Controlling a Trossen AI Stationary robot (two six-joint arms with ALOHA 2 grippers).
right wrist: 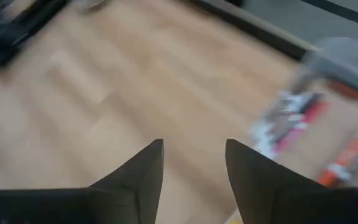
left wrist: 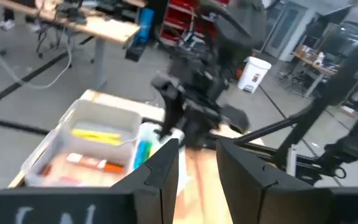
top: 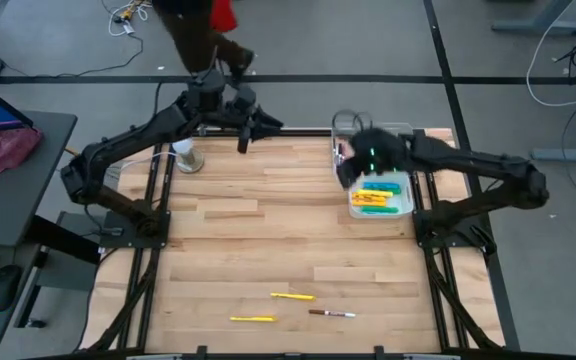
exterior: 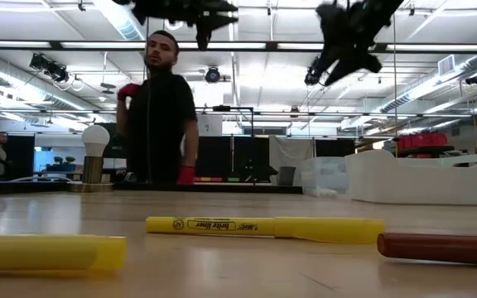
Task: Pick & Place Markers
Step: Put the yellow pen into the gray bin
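Over the clear bin (top: 404, 205) at the far right of the desk (top: 268, 230), the right claw (top: 353, 165) hangs in the air with its two fingers apart and nothing between them, as its own wrist view shows. That bin already holds a heap of markers (top: 378, 193), yellow, green and cyan among them, and a second bin just behind it seems to hold a few more, though the arm hides most of it. Three markers are left on the near part of the desk, well apart from the bins: a thin yellow marker (top: 292, 296), a second yellow marker (top: 252, 319) just nearer the edge, and a brown marker to their right. The left claw (top: 244, 140) moves high near the far edge, beside a white ball on a grey base (top: 186, 155); its fingers also stand a little apart and empty. A person (exterior: 160, 108) stands beyond the desk. By my reading, the task is in its late part, between a drop and the next pick. The next move calls for the right arm to swing across the bare wood to the near side, turn its fingers crosswise to one marker's length, come down low, and close on the barrel without nudging its neighbours.
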